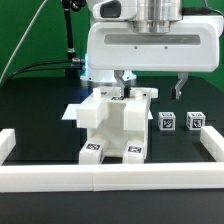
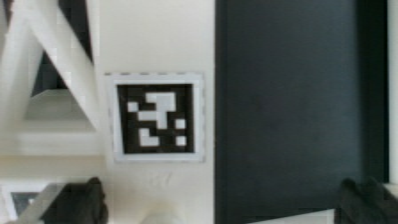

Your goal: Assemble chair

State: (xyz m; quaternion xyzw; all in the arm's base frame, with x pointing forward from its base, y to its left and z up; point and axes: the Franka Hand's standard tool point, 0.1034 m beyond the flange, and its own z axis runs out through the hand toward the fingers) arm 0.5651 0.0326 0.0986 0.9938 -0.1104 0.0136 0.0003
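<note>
White border wall [image 1: 110, 180] fronts boxy, tagged chair [image 1: 112, 125]; gripper [image 1: 153, 90] spread wide, gripping nothing.

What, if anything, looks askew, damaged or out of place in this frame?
Nothing stands out. The partly built chair sits intact on the table, two small tagged cubes stand upright on the exterior view's right, and the fingers hang open above.
</note>
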